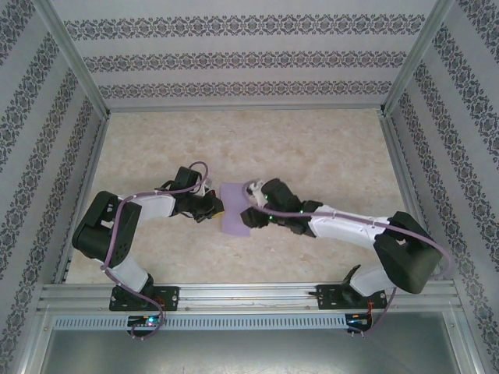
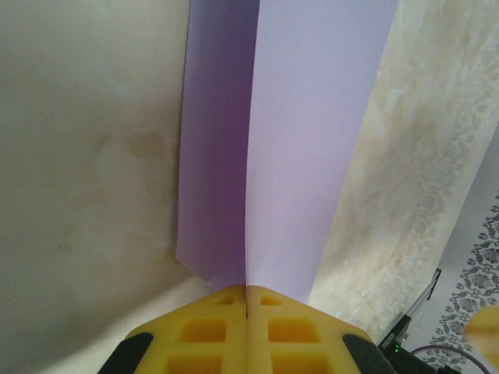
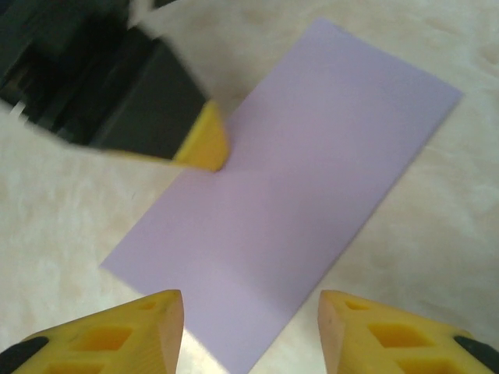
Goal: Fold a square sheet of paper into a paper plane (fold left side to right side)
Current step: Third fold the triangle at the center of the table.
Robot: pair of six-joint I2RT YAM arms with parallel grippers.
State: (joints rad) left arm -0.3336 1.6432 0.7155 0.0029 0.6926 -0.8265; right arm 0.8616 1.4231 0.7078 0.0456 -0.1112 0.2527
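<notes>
- square sheet of paper (image 3: 288,187), who has it?
- left gripper (image 2: 246,298), jaws pressed together, pinching its long left edge; sheet looks folded to a narrow rectangle
- right gripper (image 3: 251,312)?
- spread, fingers apart over the sheet's near end, contact unclear; paper sits mid table (image 1: 312,148), well off every edge

You have one folded lilac square sheet of paper (image 3: 288,187); left gripper (image 3: 204,144) closed at its edge; right gripper (image 3: 251,315) parted over its near end.
</notes>
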